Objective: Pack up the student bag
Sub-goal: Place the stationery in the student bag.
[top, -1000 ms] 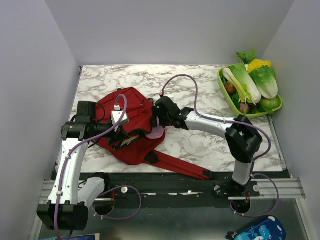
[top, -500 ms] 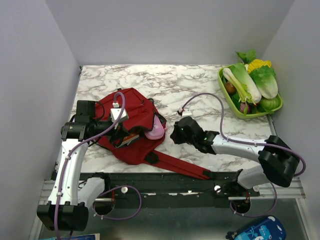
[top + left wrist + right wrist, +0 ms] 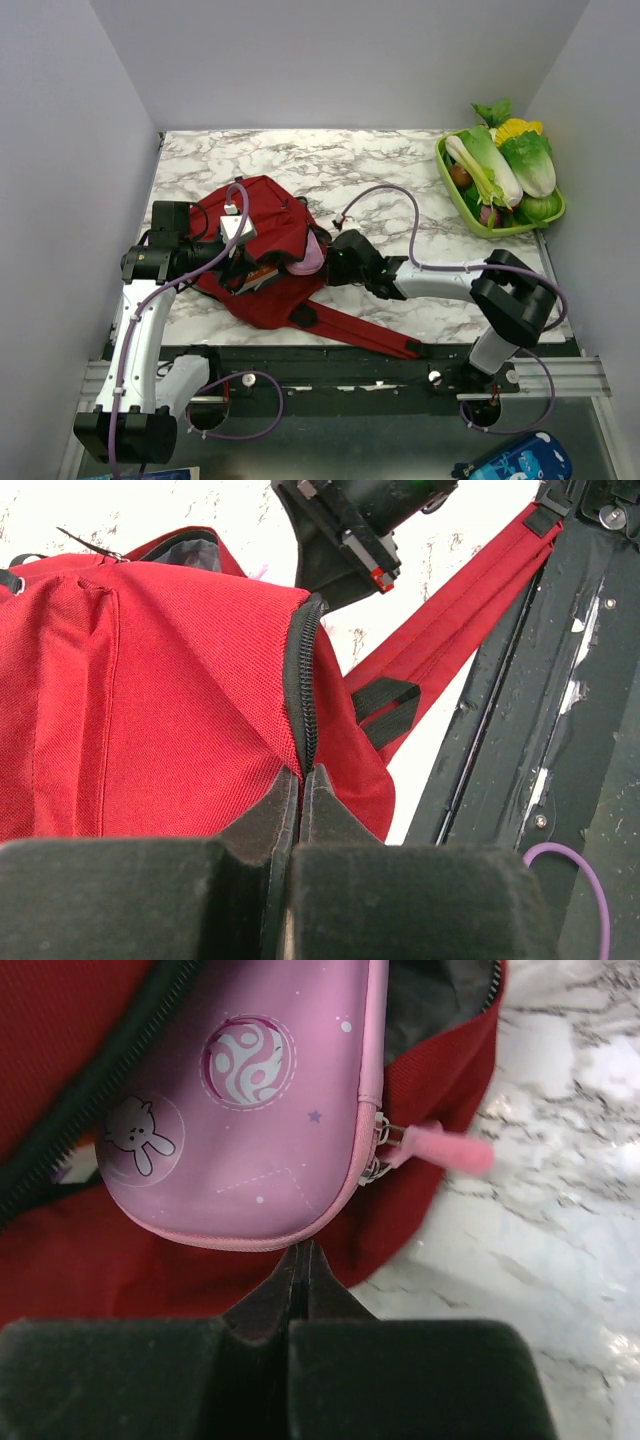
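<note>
The student bag (image 3: 262, 240) is laid on the left half of the marble table (image 3: 400, 170). One red shoulder strap (image 3: 360, 335) is stretched towards the near edge. The left pincer (image 3: 300, 780) is pressed together on the bag's zippered edge, and the red fabric is drawn up in folds that meet at its tips. A pink pencil case (image 3: 250, 1110), printed with a small rabbit and a swirl, is lodged part-way in the bag's open mouth, with its pink zip pull (image 3: 445, 1148) hung out over the marble. The right pincer (image 3: 303, 1255) is pressed together with nothing gripped, and its tips are set just against the rounded rim of the pencil case. A green tray (image 3: 495, 232) filled with vegetables is seen at the far right corner, well apart from the bag.
</note>
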You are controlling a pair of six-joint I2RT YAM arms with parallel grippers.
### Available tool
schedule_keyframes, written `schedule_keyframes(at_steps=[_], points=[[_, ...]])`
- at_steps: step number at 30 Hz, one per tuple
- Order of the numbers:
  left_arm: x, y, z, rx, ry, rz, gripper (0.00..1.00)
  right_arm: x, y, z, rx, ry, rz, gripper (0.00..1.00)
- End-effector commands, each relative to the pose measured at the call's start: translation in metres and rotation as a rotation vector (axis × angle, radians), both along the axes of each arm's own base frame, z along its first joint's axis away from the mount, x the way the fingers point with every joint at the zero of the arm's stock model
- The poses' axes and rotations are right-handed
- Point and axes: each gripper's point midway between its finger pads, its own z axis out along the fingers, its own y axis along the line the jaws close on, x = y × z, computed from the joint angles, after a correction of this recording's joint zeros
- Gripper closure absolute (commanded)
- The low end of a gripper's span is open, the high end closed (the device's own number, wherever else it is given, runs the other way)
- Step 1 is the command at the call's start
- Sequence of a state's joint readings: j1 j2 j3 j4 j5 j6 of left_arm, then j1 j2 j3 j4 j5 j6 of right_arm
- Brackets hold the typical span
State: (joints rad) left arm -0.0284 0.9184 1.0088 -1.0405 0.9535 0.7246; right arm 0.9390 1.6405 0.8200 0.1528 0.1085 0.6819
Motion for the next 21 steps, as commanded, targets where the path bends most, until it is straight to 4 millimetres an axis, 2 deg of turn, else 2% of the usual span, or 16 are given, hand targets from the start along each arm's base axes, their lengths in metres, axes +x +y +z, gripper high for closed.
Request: schedule_keyframes(at_steps=[1,3,7,8,11,12,14,15,17,18,19,20,21], points=[[-0.006,-0.004,0.011,-0.018,-0.038,-0.029,0.98,0.017,0.027,0.017,0.087,-0.005,-0.042,0.99],[-0.006,-0.004,0.009,-0.017,-0.032,-0.028,0.98,0.022,0.033,0.011,0.082,0.003,-0.050,0.99],[-0.009,-0.004,0.007,-0.017,-0.030,-0.038,0.98,0.036,0.043,0.014,0.080,-0.022,-0.075,0.99],[-0.011,-0.004,0.006,-0.017,-0.027,-0.041,0.98,0.047,0.047,0.023,0.092,-0.056,-0.096,0.99],[-0.014,-0.004,0.004,-0.008,-0.020,-0.048,0.98,0.065,0.049,0.025,0.065,-0.107,-0.143,0.99],[-0.015,-0.003,0.003,0.000,-0.026,-0.052,0.98,0.073,0.056,0.034,0.074,-0.124,-0.158,0.99],[-0.016,-0.002,0.003,0.005,-0.022,-0.054,0.98,0.081,0.060,0.025,0.042,-0.122,-0.169,0.99],[-0.016,-0.002,0.002,0.008,-0.023,-0.056,0.98,0.088,0.070,0.036,0.066,-0.134,-0.169,0.99],[-0.018,-0.002,0.002,0.011,-0.020,-0.059,0.98,0.091,0.077,0.026,0.047,-0.116,-0.162,0.98],[-0.018,-0.001,0.002,0.014,-0.023,-0.059,0.98,0.091,0.082,0.025,0.051,-0.104,-0.148,0.97],[-0.018,-0.001,0.002,0.015,-0.024,-0.059,0.98,0.094,0.088,0.028,0.059,-0.102,-0.140,0.89],[-0.018,-0.001,0.001,0.018,-0.023,-0.060,0.98,0.089,0.087,0.012,0.017,-0.069,-0.128,0.82],[-0.018,-0.001,0.002,0.019,-0.028,-0.060,0.98,0.087,0.086,0.005,-0.004,-0.047,-0.119,0.75]])
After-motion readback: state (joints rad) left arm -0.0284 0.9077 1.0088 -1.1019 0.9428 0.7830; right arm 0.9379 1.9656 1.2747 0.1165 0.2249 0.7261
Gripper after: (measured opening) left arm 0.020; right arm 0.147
